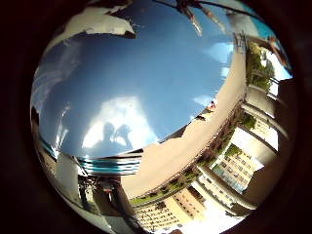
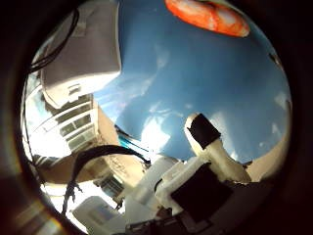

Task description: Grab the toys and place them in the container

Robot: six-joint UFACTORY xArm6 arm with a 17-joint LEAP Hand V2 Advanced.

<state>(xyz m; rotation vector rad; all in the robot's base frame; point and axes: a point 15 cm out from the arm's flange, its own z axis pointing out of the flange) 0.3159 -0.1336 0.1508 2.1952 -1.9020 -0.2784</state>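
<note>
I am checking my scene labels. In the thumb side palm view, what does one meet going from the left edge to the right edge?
White container → robot hand, over the blue surface → orange and white toy, lying on that surface.

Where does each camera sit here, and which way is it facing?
Little finger side palm view: on the palm, facing a glossy blue surface, with buildings beyond its edge; no clear part of the robot hand shows.
Thumb side palm view: on the palm, facing the same blue surface, an orange toy lying on it; the robot hand reaches in.
Shared: the blue surface.
</note>
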